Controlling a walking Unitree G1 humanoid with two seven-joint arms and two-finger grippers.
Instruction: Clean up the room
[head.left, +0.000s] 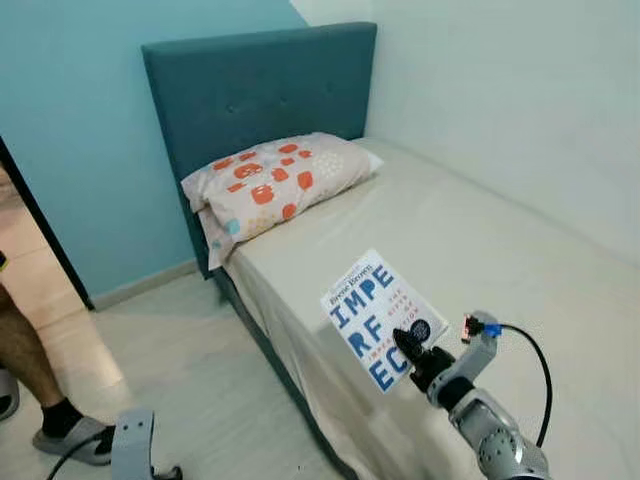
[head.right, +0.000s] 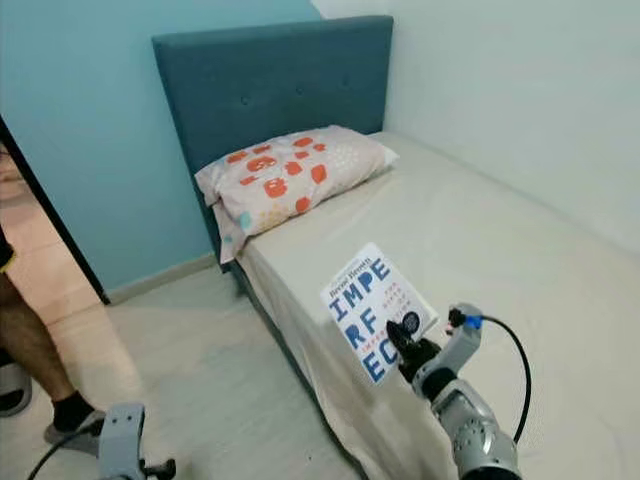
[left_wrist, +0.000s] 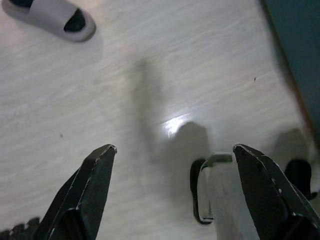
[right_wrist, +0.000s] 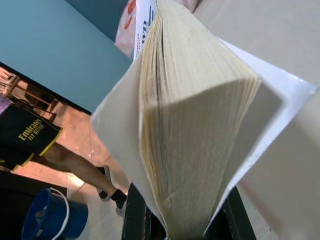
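My right gripper (head.left: 420, 362) is shut on a white paperback book (head.left: 376, 316) with big blue letters on its cover. It holds the book by a lower corner above the near edge of the beige bed (head.left: 480, 250). The right wrist view looks along the book's cream page edges (right_wrist: 195, 130), clamped between the black fingers (right_wrist: 137, 217). My left arm (head.left: 130, 440) hangs low over the pale wood floor, and its gripper (left_wrist: 172, 190) is open with nothing between its fingers (left_wrist: 90, 187).
A pillow (head.left: 275, 185) with orange patterns lies at the teal headboard (head.left: 255, 85). A person's leg (head.left: 35, 370) in a dark sock and grey sandal stands at the left. A blue bucket (right_wrist: 50, 215) sits on the floor near that person. A grey slipper (left_wrist: 50, 17) is on the person's foot.
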